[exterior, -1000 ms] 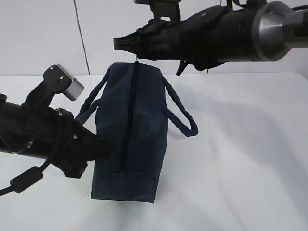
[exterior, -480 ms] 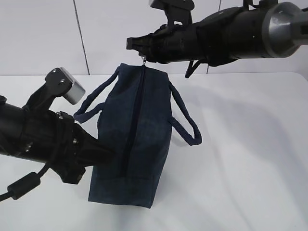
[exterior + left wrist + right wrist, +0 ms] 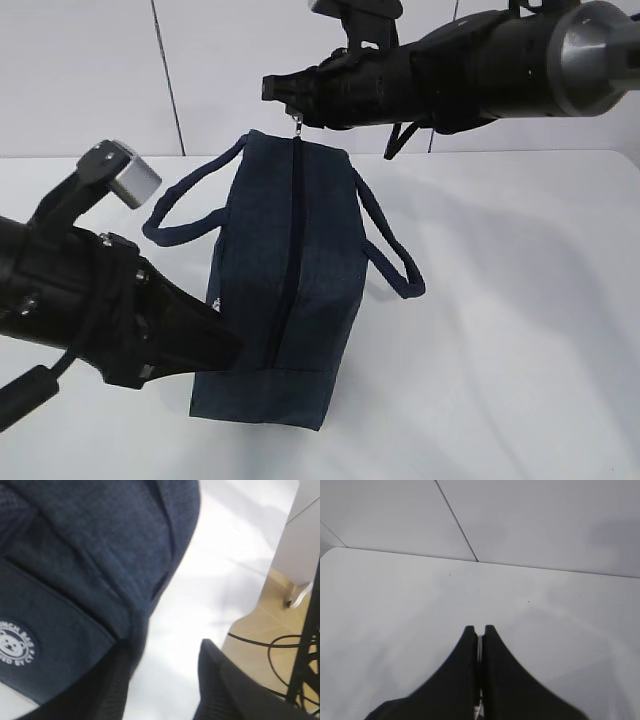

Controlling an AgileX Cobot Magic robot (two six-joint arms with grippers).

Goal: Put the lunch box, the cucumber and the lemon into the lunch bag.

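Note:
The dark navy lunch bag (image 3: pixel 285 280) stands on the white table with its top zipper (image 3: pixel 290 230) closed. My right gripper (image 3: pixel 275 88) hovers over the bag's far end, shut on the metal zipper pull (image 3: pixel 298 127); a sliver of that metal shows between its fingers (image 3: pixel 479 650). My left gripper (image 3: pixel 225 345) sits at the bag's near left side and is open. In the left wrist view the left gripper (image 3: pixel 162 675) shows white table between its fingers, and the bag (image 3: pixel 90 555) with its white round logo (image 3: pixel 15 647) lies just beside it. The lunch box, cucumber and lemon are out of view.
Two loop handles flop out from the bag, one left (image 3: pixel 175 215) and one right (image 3: pixel 395 260). A white wall panel rises behind the table. Past the table edge the left wrist view shows tan floor with black cables (image 3: pixel 280 645).
My left gripper has opened, let go of the bag's side and shifted slightly. The right gripper shifted slightly right earlier and now holds still.

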